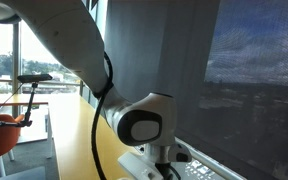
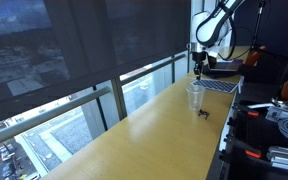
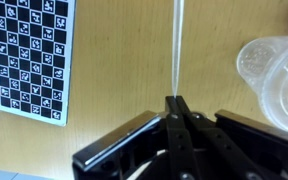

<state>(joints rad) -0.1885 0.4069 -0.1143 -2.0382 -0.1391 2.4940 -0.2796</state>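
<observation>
Yellow counter (image 3: 114, 60) lies under the hand (image 3: 177, 102), pinched tight on a thin straw (image 3: 178, 45), which may slip out or tip the cup (image 3: 276, 75) nearby if the hand swings.

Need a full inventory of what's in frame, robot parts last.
thin stick: one, pale and translucent, clamped between the jaws and sticking out past them
plastic cup: one, clear, on the table beside the stick
marker board: one, black and white, flat on the table on the stick's other side
small object: one, black, on the table near the cup; too small to identify
table: one, light wood, along the windows
window shades: several panels, dark, over the upper glass
arm: one, white, at the table's far end
gripper: one, black, jaws shut on the thin stick
</observation>
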